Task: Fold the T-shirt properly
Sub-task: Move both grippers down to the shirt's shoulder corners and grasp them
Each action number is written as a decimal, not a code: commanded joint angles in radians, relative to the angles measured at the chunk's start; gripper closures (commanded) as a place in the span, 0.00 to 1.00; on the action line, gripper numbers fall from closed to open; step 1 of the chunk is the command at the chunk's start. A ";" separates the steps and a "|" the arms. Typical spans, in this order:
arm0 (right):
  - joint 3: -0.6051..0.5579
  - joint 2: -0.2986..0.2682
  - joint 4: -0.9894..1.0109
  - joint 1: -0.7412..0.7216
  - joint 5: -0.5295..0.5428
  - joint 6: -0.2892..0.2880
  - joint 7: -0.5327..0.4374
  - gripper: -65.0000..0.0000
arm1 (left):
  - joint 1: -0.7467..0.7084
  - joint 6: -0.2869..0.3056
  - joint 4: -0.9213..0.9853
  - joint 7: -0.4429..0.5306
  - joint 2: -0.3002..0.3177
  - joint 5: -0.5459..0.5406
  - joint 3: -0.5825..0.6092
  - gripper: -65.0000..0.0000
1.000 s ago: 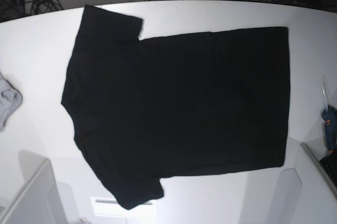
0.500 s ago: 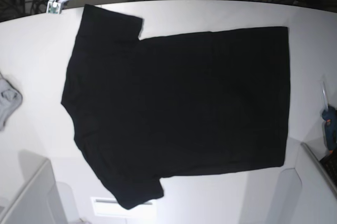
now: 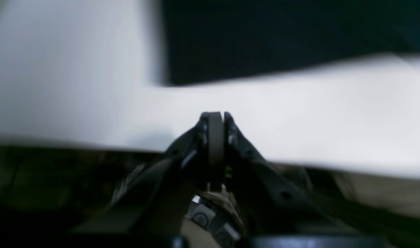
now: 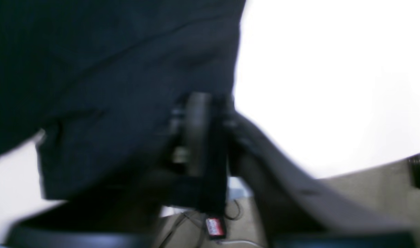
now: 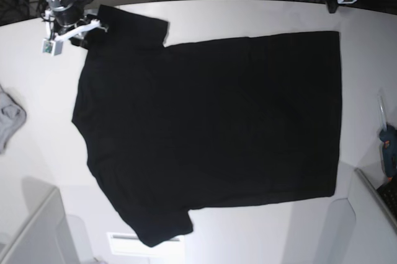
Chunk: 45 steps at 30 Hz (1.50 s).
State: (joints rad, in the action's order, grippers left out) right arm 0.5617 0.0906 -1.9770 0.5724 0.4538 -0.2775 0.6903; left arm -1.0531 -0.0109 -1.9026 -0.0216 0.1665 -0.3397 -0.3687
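The T-shirt lies spread flat and plain side up on the white worktop, filling most of its middle. Its long axis runs across the base view: collar and both sleeves at that view's left end, straight hem at the right end.

Measured from the shirt, the right claw is at the far sleeve's outer corner. In the base view it overlaps the cloth edge there; whether it touches the cloth I cannot tell. In the right wrist view, sleeve fabric fills the frame above and to the left of the right claw. That view is badly blurred, so whether its jaws stand apart or together cannot be told, and nothing shows as gripped.

The left claw sits just beyond the shirt's far hem corner, off the cloth. The left wrist view shows its jaws pressed together on nothing, with the shirt's corner lying ahead of it and slightly left, bare worktop between.

So each arm stands at one end of the shirt's far long edge, the left claw still high above the cloth. No fold is made yet; I judge the coming move to be a pinch of that far edge at both ends.
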 commanded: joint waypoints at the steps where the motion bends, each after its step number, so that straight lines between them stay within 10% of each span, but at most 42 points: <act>1: 0.037 -0.002 -0.017 -0.018 0.047 -0.045 0.024 0.60 | -0.014 0.025 -0.016 0.016 0.026 -0.048 -0.026 1.00; 5: 0.182 -0.002 0.005 -0.110 0.141 -0.164 0.191 0.41 | -0.017 0.108 -0.011 -0.021 0.081 -0.236 -0.089 0.74; 14: 0.275 -0.044 0.178 -0.226 0.138 -0.234 0.297 0.42 | 0.113 0.400 -0.008 -0.407 0.081 -0.525 -0.362 0.28; 20: 0.265 -0.073 0.301 -0.246 0.141 -0.242 0.296 0.42 | 0.268 0.552 0.022 -0.653 -0.003 -0.430 -0.553 0.27; 27: 0.263 -0.068 0.308 -0.237 0.138 -0.302 0.303 0.42 | 0.328 0.651 0.085 -0.668 -0.045 -0.304 -0.580 0.27; 45: 0.114 -0.044 0.313 -0.154 0.138 -0.303 0.228 0.48 | 0.409 0.662 0.197 -0.668 -0.045 -0.298 -0.580 0.28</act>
State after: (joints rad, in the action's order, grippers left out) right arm 0.6762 0.0494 -1.6665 0.4076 0.6254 -0.5861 0.8703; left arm -0.6380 0.6411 -1.6920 -0.7086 0.1078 -0.6243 -0.9413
